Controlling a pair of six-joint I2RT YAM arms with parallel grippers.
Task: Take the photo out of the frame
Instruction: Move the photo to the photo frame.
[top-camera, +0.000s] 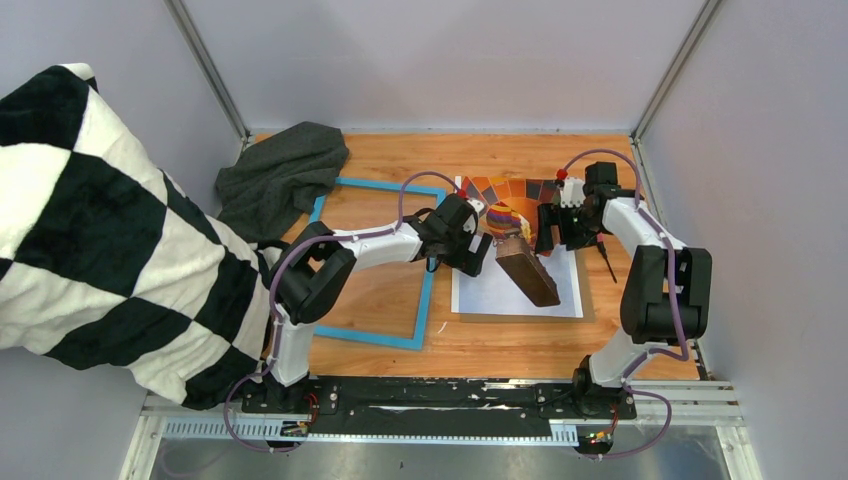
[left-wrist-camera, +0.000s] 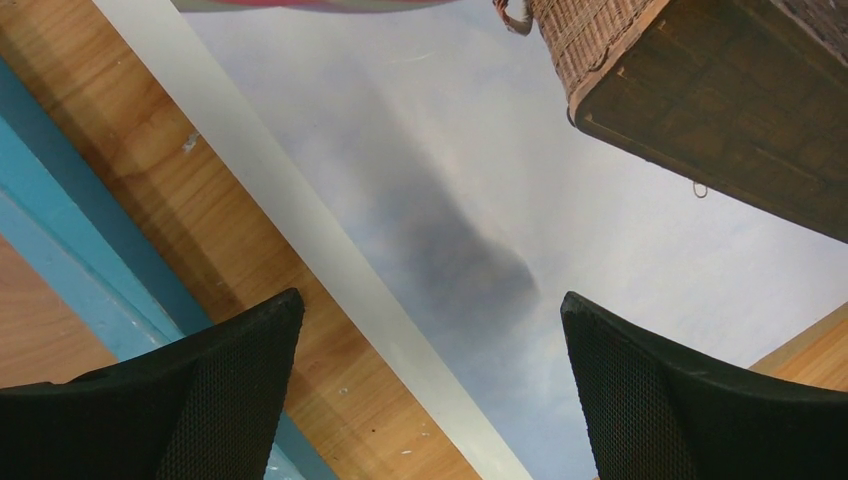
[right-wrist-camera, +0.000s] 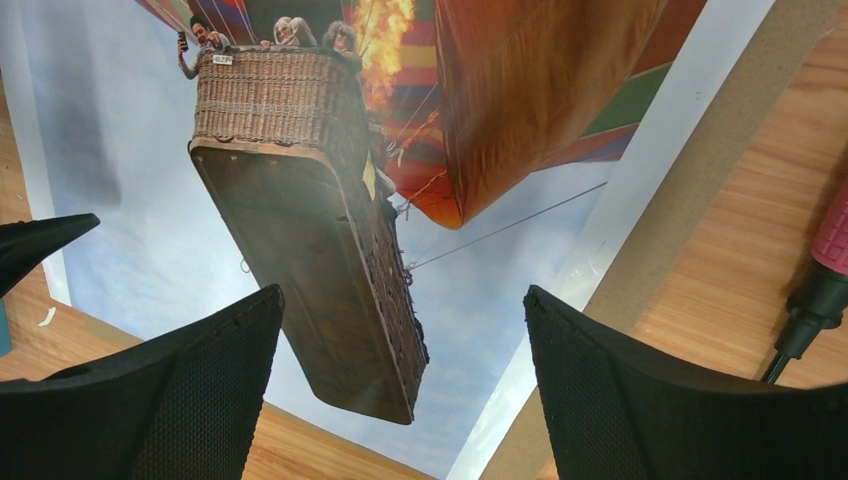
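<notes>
Black-and-white chequered fabric (top-camera: 90, 220) at the far left, bulging in over the edge of the wooden table (top-camera: 480, 345). Next to it, toward the back corner, a crumpled dark grey cloth (top-camera: 285, 175), its lower folds at the far left corner of the frame (top-camera: 370, 338). Frame flat on the table, bright blue, nothing inside it but bare wood. Across the frame, the left arm, stretched rightward. Left gripper (left-wrist-camera: 428, 305) low above the left margin of the photo (top-camera: 505, 295), fingers wide apart and clamped on nothing, one above wood and the blue edge, the other above pale sky. Photo out of the frame, just beside its right side, flat and face up on a plain brown backing board (right-wrist-camera: 705, 170), the board visible only as a thin border along the near and right edges of the print. Orange and red balloon panels toward the far end, dark wicker basket in the middle, pale sky toward the near end. Over the far right part of the photo, the right gripper (right-wrist-camera: 402, 295), fingers likewise spread wide with nothing between them, basket and sky below. Contact between either gripper and the paper: impossible to tell. Farthest right, on bare wood just beside the board, a slim tool (right-wrist-camera: 822, 270) with a pink handle and a black neck.
</notes>
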